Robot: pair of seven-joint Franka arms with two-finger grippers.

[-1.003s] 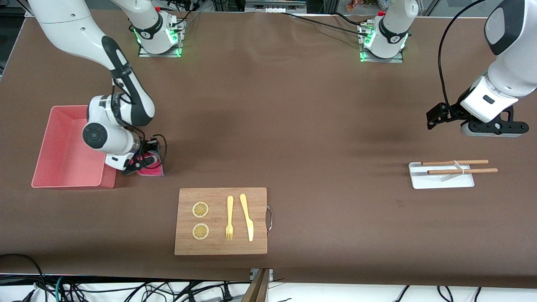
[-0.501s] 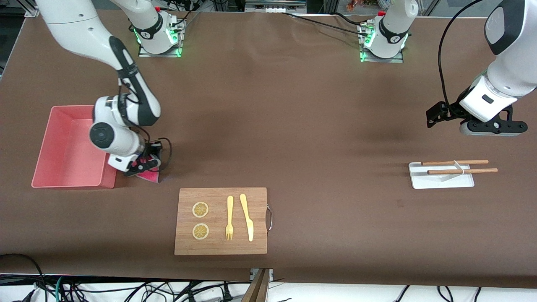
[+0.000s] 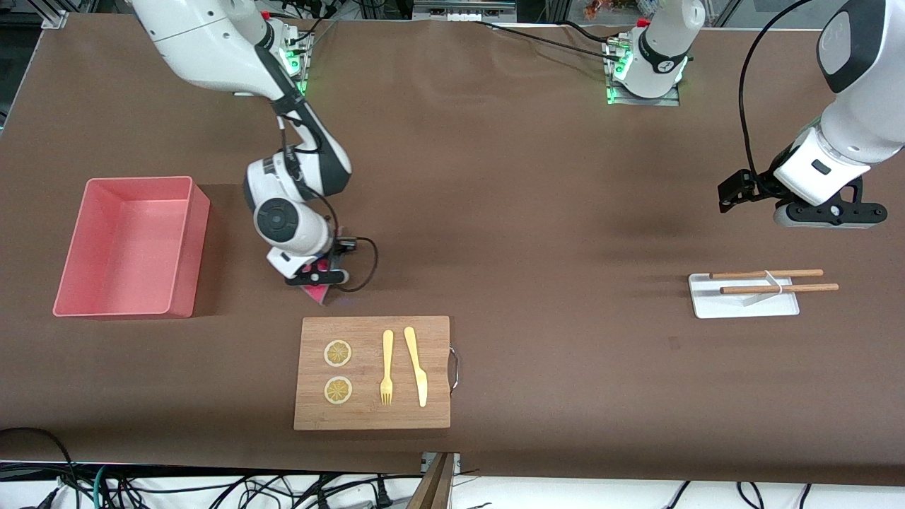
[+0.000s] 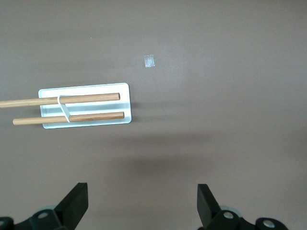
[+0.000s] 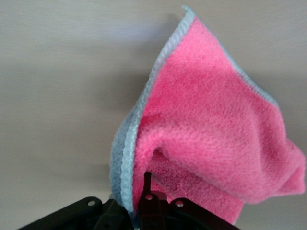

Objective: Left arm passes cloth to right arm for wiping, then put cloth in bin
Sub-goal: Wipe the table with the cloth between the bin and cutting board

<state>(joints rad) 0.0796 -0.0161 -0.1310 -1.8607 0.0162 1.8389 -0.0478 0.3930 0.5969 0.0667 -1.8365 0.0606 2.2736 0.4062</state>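
Currently right gripper (image 3: 316,276) clenched on small soft pink cloth with light-blue edging (image 3: 316,291), (image 5: 211,139); cloth hangs from jaws, over brown table (image 3: 495,198) just above bare surface, near rectangular wooden cutting board (image 3: 372,372). Pink rectangular plastic bin (image 3: 180,247) well apart, toward right arm's end. Left gripper (image 4: 143,203) released, jaws spread, waiting over table near white rectangular tray (image 4: 86,122) carrying wooden chopsticks (image 4: 72,115).

Left hand (image 4: 144,211) hangs spread wide over bare table (image 4: 230,96), white tray (image 4: 85,105) carrying two wooden sticks (image 4: 72,107) nearby.
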